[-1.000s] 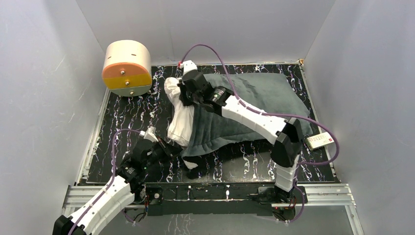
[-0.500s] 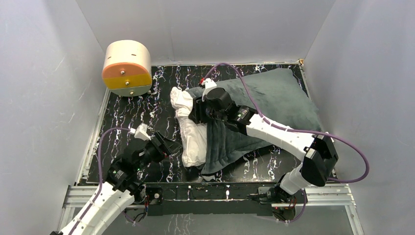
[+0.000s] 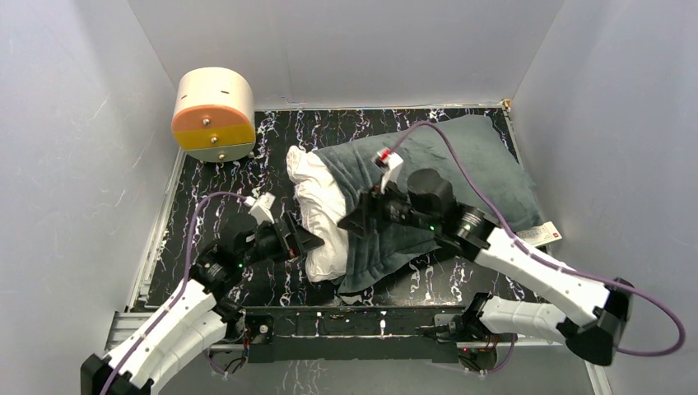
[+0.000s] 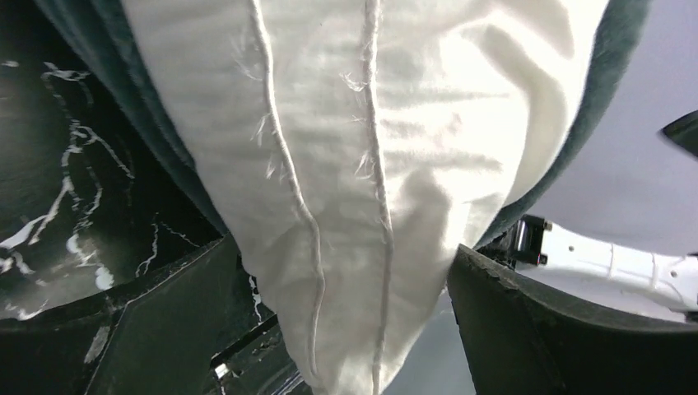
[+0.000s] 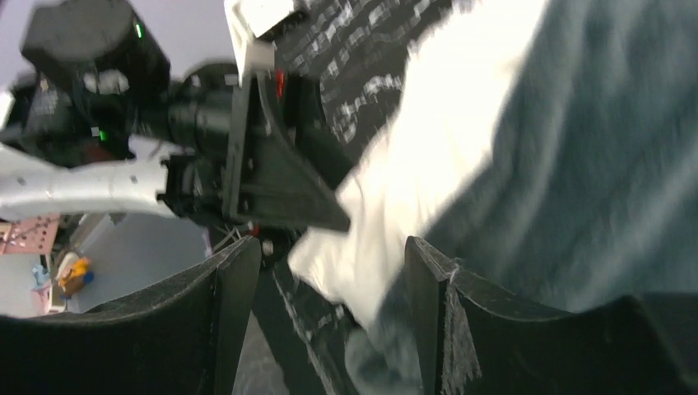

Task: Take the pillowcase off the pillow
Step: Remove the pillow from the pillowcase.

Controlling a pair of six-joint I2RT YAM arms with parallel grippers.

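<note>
Left end effector (image 3: 313,243) spread around exposed end of white pillow (image 3: 318,206); right end effector (image 3: 352,222) spread, empty, at grey-green pillowcase (image 3: 465,164) mouth on marbled worktop (image 3: 221,191).

Around your workspace: a drum, a card, a rail and the walls.
You have a black table (image 3: 222,197) veined in white. At its far left corner sits a cream cylinder (image 3: 214,113) lying on its side, its round face banded orange, yellow and grey-green. A small white card (image 3: 539,236) with a red mark lies at the table's right edge. A metal rail (image 3: 362,319) runs along its near edge, and plain grey walls (image 3: 66,148) enclose its other three sides.
</note>
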